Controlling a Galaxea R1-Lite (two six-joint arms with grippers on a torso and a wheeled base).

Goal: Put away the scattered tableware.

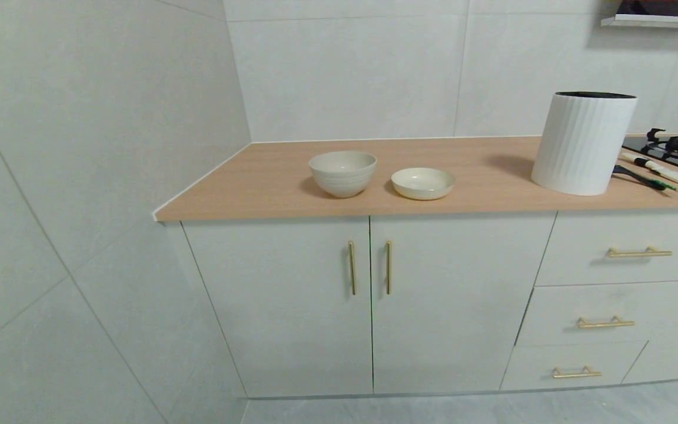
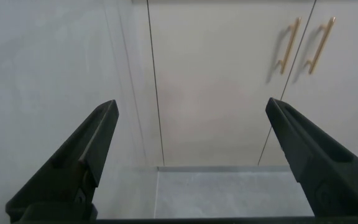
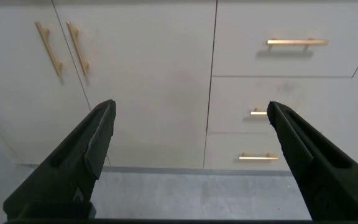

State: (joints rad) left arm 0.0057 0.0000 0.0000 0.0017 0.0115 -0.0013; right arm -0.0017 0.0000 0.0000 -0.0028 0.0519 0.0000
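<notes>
STATE: left gripper (image 2: 190, 106), right gripper (image 3: 190, 104) both spread wide, empty, facing cabinet doors (image 1: 283, 306) | ITEMS: bowl (image 1: 342, 172), dish (image 1: 422, 182) mid-frame on countertop (image 1: 245, 182), near front edge | RISK: clumsy approach from below could knock either off; smooth rims may slip.

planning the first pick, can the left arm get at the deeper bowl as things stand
Probably yes, once raised. The left pincer is open but low, facing the cabinet doors. The deeper bowl stands near the front edge of the counter, apart from the shallow dish, nothing over it.
</notes>
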